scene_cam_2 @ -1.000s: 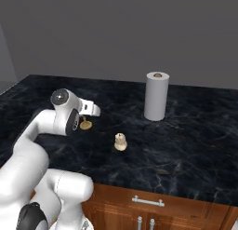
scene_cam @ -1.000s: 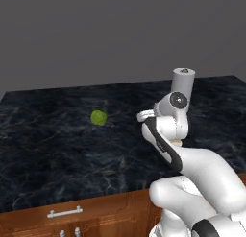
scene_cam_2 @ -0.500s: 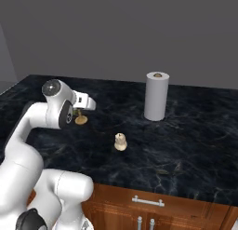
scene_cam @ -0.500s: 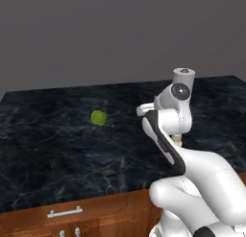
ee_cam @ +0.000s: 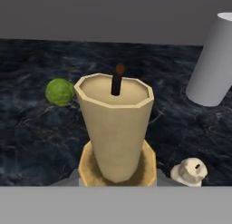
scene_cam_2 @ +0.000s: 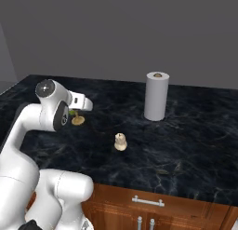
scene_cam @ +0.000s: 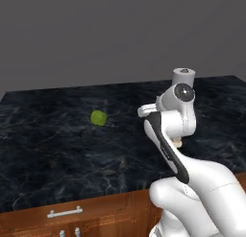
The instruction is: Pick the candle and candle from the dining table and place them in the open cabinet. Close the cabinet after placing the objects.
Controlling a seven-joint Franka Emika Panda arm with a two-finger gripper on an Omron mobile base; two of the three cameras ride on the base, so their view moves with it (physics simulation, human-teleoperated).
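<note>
Hand view: taper candle in gripper

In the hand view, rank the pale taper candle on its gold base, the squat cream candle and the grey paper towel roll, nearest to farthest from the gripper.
1. Pale taper candle on its gold base: directly ahead, closest.
2. Squat cream candle: low on the right, on the black marble table.
3. Grey paper towel roll: upper right, farthest back.

Two base cameras look forward and down across the worktop from behind; the hand camera sits close above it.
</note>
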